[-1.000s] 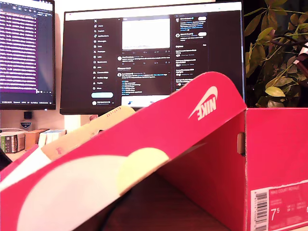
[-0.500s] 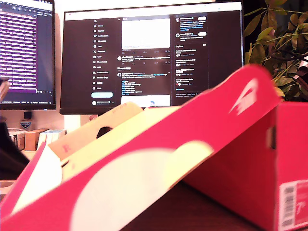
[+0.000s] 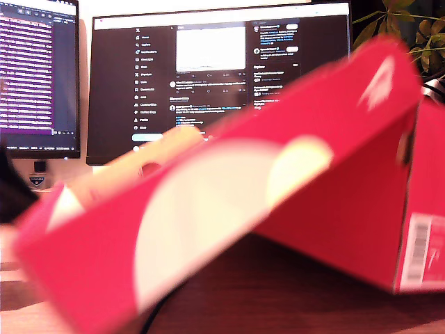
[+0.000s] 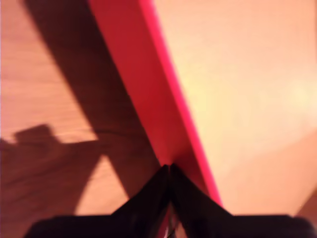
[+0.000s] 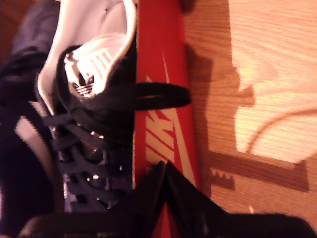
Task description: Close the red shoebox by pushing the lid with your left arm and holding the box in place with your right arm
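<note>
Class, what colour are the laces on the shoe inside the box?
Black laces, shown best in the second wrist view.

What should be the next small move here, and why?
Probably keep pushing the lid down with my first hand, gently. The exterior view shows the lid raised and slanted, not yet flat on the box. My second hand rests closed against the box wall beside the shoe and should hold there, since the blur suggests the box is sliding.
</note>
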